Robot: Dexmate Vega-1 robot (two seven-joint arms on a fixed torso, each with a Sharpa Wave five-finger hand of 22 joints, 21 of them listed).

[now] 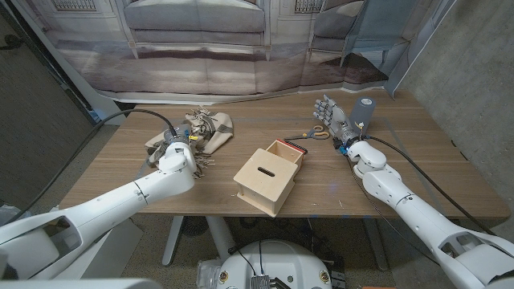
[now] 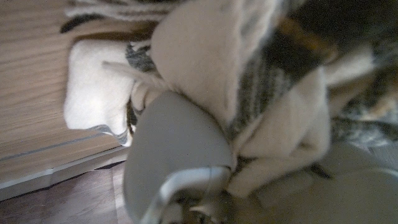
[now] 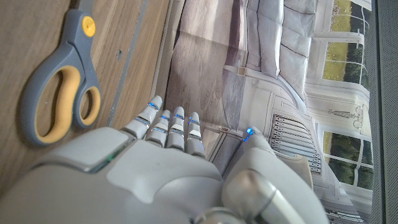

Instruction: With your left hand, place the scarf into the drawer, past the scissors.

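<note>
The beige scarf (image 1: 207,127), striped and fringed, lies bunched on the table at the left rear. My left hand (image 1: 177,150) is on its near edge; in the left wrist view the scarf (image 2: 249,93) folds over the hand (image 2: 180,162) and is gripped. The wooden box (image 1: 265,181) stands mid-table, its drawer (image 1: 286,152) pulled open toward the back. Grey-and-yellow scissors (image 1: 319,133) lie just behind and right of the drawer. My right hand (image 1: 332,113) is held level beside the scissors (image 3: 59,81), fingers (image 3: 171,127) apart and holding nothing.
A grey-blue cylinder (image 1: 367,107) stands behind the right hand near the table's far right. A thin red and black item (image 1: 298,146) lies along the drawer's rim. A backdrop cloth hangs past the table's far edge (image 1: 257,99).
</note>
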